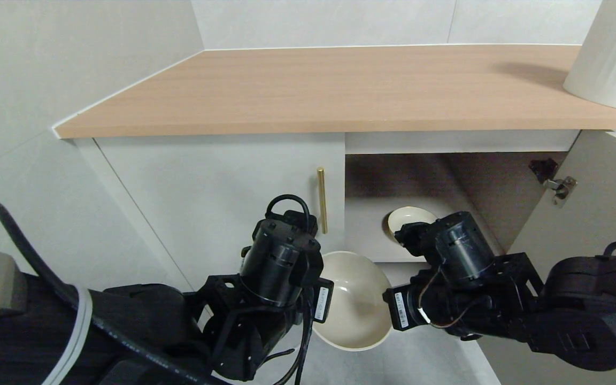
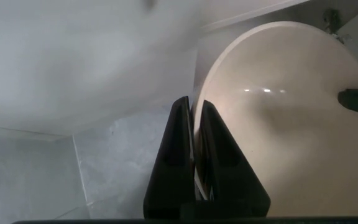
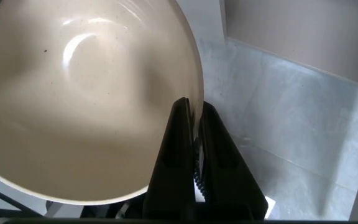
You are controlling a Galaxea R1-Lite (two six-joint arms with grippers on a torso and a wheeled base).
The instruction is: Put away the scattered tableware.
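I have the large cream ceramic bowl (image 1: 353, 305) held off the grey tiled floor (image 1: 425, 358), low in front of the cabinet and tipped so its hollow faces up towards the head camera. The left claw (image 2: 193, 106) is pinched narrow on the bowl's rim on my left side. The right claw (image 3: 193, 107) is pinched the same way on the opposite rim.

Just behind the bowl, the closed pale cabinet door (image 1: 217, 192) with its upright brass bar handle (image 1: 321, 200) stands on the left, close to the left wrist. To its right the compartment is open. A small cream dish with a gold rim (image 1: 410, 218) sits inside on the pale shelf, partly covered by my right wrist. The open right-hand door (image 1: 602, 203) hangs beside the right arm, its metal hinge (image 1: 559, 188) showing. Above runs the wooden countertop (image 1: 313, 91), and a white ribbed vessel (image 1: 613, 53) stands on its far right end.
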